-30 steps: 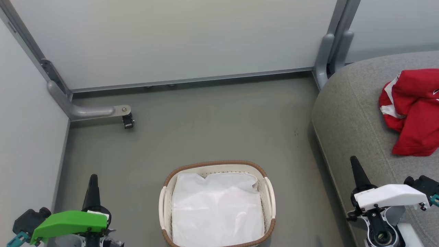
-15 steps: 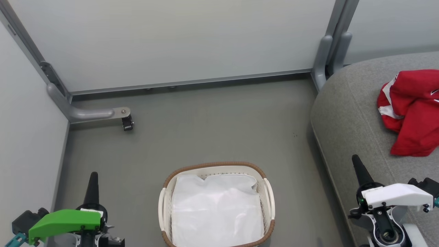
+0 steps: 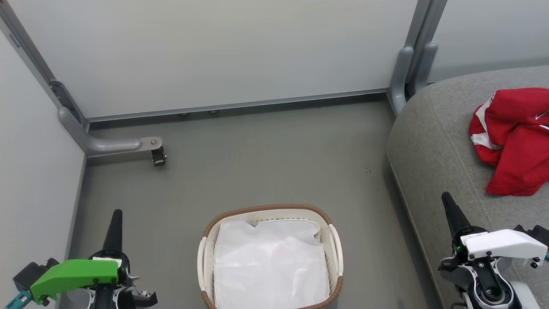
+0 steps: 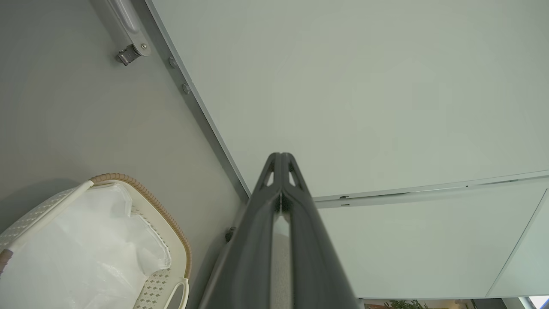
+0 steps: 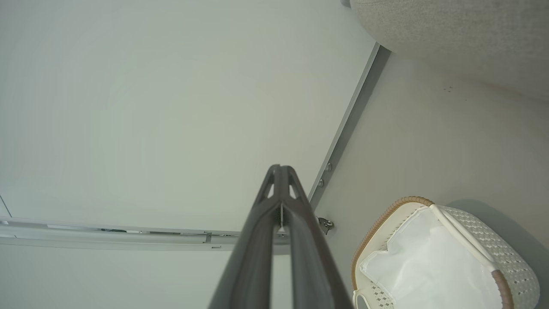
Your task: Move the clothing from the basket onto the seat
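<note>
Red clothing (image 3: 514,139) with white trim lies crumpled on the grey seat (image 3: 433,141) at the right of the head view. On the floor at bottom centre stands the cream basket (image 3: 270,210) with a brown rim, and only its white cloth liner (image 3: 270,262) shows inside. My left gripper (image 3: 116,214) is shut and empty at the lower left, left of the basket. Over the seat's front edge at the lower right, my right gripper (image 3: 447,198) is shut and empty. The wrist views show the basket (image 4: 141,195) (image 5: 386,212) and the closed fingertips (image 4: 281,156) (image 5: 281,168).
Pale partition walls (image 3: 214,51) close off the far side and the left. A grey metal foot with a small caster (image 3: 158,155) juts onto the floor at the left. Grey posts (image 3: 411,64) stand beside the seat's far corner.
The whole head view has shifted slightly, so the camera moved. Both grippers sit a little higher in the picture and stay shut. The clothing and basket lie as before.
</note>
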